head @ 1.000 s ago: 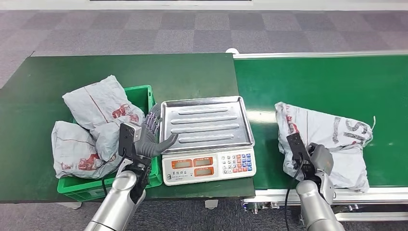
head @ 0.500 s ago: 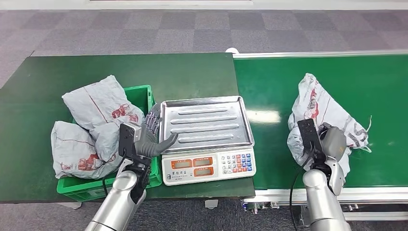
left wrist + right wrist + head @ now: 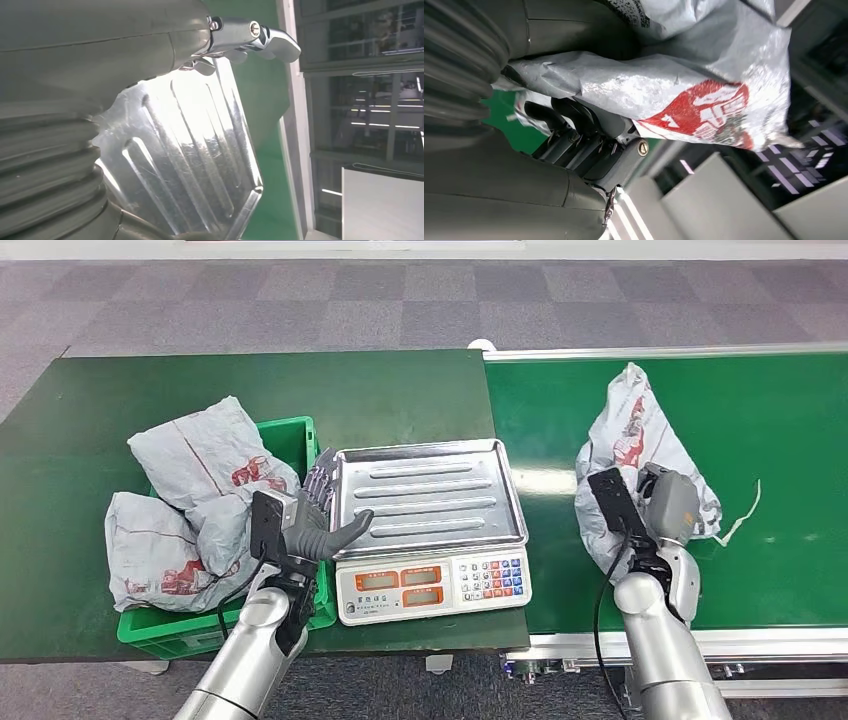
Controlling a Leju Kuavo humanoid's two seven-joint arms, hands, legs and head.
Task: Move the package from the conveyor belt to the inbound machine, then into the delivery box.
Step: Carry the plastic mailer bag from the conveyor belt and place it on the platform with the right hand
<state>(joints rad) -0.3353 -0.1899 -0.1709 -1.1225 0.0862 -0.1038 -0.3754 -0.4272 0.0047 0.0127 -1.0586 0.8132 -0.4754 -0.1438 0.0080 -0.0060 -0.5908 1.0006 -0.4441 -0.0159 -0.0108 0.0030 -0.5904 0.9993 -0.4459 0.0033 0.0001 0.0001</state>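
Right hand [image 3: 668, 508] is raised on its silver arm, fingers [image 3: 574, 131] curled tight around a grey package [image 3: 630, 440] that stands up above it. Left hand [image 3: 318, 518] is held forward, fingers spread, holding nothing.

My right hand [image 3: 668, 508] grips the grey package [image 3: 637, 455] over the conveyor belt [image 3: 780, 420]. My left hand [image 3: 318, 525] rests spread, thumb hovering over the scale tray [image 3: 430, 495].

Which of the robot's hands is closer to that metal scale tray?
Left. The left hand is at the tray edge, by the bin. The right hand is off over the belt, holding the package.
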